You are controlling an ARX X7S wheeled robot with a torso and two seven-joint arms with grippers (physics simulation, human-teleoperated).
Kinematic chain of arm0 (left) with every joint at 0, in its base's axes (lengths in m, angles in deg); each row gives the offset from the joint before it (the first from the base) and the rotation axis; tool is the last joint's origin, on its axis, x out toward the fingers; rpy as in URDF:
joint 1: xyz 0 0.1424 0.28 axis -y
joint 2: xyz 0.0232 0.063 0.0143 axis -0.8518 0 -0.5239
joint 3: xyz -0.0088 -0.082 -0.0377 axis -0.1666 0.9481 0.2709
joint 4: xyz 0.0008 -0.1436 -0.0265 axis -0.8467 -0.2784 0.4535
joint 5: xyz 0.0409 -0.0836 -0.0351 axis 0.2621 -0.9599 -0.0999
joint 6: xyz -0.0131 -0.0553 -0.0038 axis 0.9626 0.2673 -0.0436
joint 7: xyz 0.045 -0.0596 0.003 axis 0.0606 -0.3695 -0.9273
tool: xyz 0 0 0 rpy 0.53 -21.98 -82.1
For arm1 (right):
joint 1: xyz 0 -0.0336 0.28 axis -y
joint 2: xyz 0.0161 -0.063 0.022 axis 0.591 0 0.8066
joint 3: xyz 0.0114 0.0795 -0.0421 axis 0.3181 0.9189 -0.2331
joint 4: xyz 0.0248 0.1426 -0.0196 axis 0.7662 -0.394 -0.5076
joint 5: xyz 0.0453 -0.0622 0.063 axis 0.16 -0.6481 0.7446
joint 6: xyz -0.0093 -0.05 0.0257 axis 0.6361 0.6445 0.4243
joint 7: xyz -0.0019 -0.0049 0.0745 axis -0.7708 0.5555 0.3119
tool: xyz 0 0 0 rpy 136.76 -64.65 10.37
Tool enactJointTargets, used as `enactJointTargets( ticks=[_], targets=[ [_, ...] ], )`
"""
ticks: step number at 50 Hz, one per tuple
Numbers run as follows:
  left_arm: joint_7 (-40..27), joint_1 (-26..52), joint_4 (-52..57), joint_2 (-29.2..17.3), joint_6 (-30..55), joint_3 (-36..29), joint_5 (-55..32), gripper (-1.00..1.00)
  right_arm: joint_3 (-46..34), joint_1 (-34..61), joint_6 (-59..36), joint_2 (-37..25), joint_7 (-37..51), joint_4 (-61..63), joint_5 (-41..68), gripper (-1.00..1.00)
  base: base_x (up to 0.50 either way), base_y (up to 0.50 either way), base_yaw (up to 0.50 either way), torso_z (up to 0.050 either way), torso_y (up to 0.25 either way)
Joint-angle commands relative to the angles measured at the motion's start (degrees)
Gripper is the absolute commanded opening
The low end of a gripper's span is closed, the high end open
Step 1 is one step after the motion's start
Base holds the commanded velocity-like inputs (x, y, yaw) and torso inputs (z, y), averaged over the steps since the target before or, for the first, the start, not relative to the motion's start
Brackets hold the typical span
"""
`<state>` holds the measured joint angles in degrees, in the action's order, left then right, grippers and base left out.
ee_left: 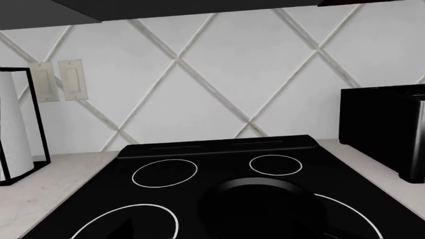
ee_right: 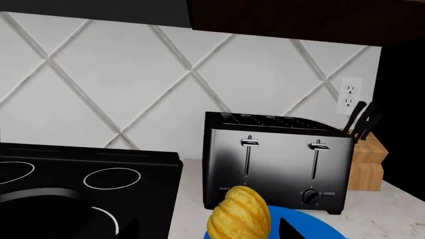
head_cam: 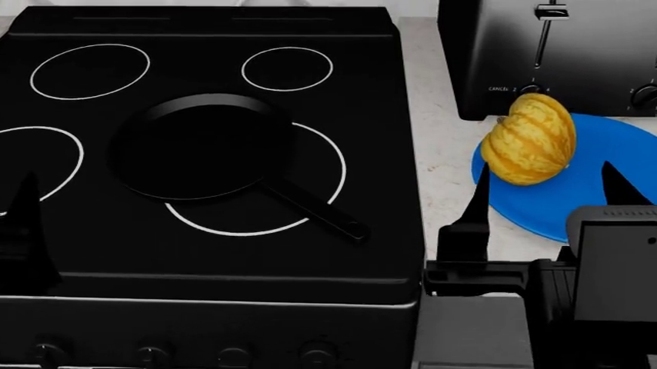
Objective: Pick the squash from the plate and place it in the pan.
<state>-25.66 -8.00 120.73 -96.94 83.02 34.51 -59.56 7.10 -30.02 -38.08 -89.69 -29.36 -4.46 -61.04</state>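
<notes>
The yellow-orange striped squash (head_cam: pixel 528 140) lies on the far left part of the blue plate (head_cam: pixel 575 204), on the counter right of the stove. My right gripper (head_cam: pixel 549 192) is open, its two black fingers either side of the squash's near edge and not touching it. The squash (ee_right: pixel 239 216) and plate (ee_right: pixel 312 226) also show in the right wrist view. The black pan (head_cam: pixel 200 146) sits empty on the stove, its handle (head_cam: pixel 313 206) pointing front right. It also shows in the left wrist view (ee_left: pixel 262 196). My left gripper (ee_left: pixel 212 230) is open and empty over the stove's front left.
A black toaster (head_cam: pixel 544 54) stands right behind the plate. A knife block (ee_right: pixel 367 164) is further right. A paper towel holder (ee_left: pixel 17 132) stands left of the stove. White burner rings (head_cam: pixel 91 71) mark the black cooktop. Stove knobs (head_cam: pixel 154 355) line the front edge.
</notes>
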Motion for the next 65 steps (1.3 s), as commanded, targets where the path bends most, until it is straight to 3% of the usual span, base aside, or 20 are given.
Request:
enactJointTargets(
  ticks=[1, 23, 41, 65],
  targets=[
    [-0.59, 0.99, 1.46, -0.8, 1.54, 0.71, -1.17, 1.0, 0.42, 2.12, -2.51, -0.92, 0.34, 1.66, 1.45, 1.0, 0.5, 0.0, 0.0, 0.0, 0.0],
    [-1.08, 1.64, 1.1, -1.15, 1.6, 0.71, -1.69, 1.0, -0.22, 4.22, -4.49, -0.24, 2.86, -0.06, 1.15, 1.0, 0.48, 0.0, 0.0, 0.0, 0.0],
    [-1.04, 0.85, 0.95, -1.17, 0.66, 1.19, -2.21, 1.0, 5.66, 10.01, -13.62, 6.86, 7.95, -8.77, 6.48, 1.0, 0.01, 0.0, 0.0, 0.0, 0.001],
    [-0.22, -0.57, -0.37, -1.76, -1.26, 1.76, -2.33, 1.0, 4.65, 10.59, -12.39, 7.98, 11.36, -16.61, 3.33, 1.0, 0.0, 0.0, 0.0, 0.0, 0.0]
  ],
)
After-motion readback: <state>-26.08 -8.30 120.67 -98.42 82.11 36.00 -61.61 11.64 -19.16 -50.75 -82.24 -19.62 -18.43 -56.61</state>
